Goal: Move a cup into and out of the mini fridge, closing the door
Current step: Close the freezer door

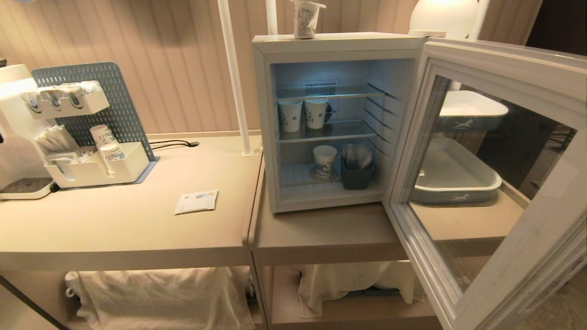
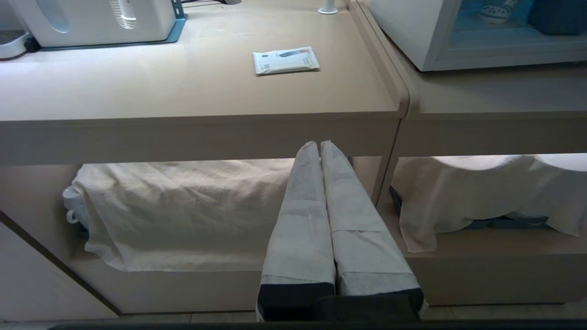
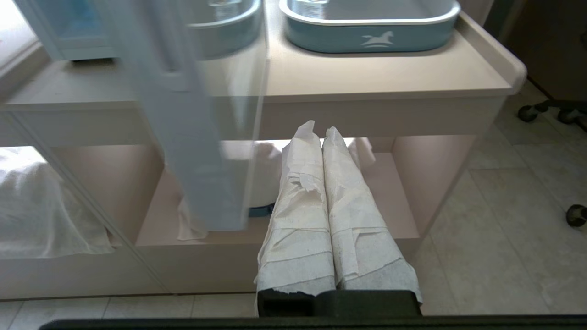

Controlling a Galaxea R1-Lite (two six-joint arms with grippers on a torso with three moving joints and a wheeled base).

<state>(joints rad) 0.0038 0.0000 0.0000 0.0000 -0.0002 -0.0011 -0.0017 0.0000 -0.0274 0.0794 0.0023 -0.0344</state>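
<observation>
Two counters: beige tables (image 1: 137, 229) set edge to edge, cloth-draped goods on the shelves beneath
mini fridge: white box (image 1: 321, 43) on the right-hand counter, interior lit, wire shelves showing, no lettering legible on it from the head view
door: swung wide toward the camera (image 1: 500, 192), white inner frame around a large glass pane, hinged on the fridge's right side
trays: two grey-blue trays with white rims (image 1: 458, 188) seen through the pane, stacked on a rack beside the fridge; a white horse emblem on each front, no words
organizer: white caddy on a blue pegboard (image 1: 91, 133) at the left counter's back, holding sachets and patterned cups
fridge contents: two white paper cups with blue pattern (image 1: 302, 114) on the middle shelf, a third (image 1: 324, 160) on the bottom, just beside a dark bin of sachets (image 1: 357, 172)
cup: yogurt tub (image 1: 306, 18) standing upright on top of the fridge, near its back edge; dark print on its side, too small to read
packet: flat white sachet (image 1: 196, 201) lying on the left counter, printing unreadable
left gripper: paper-wrapped fingers pressed together (image 2: 320, 149), empty, held low in front of the left counter's edge
right gripper: wrapped fingers together (image 3: 321, 133), empty, low before the right counter, near the open door's lower corner
</observation>
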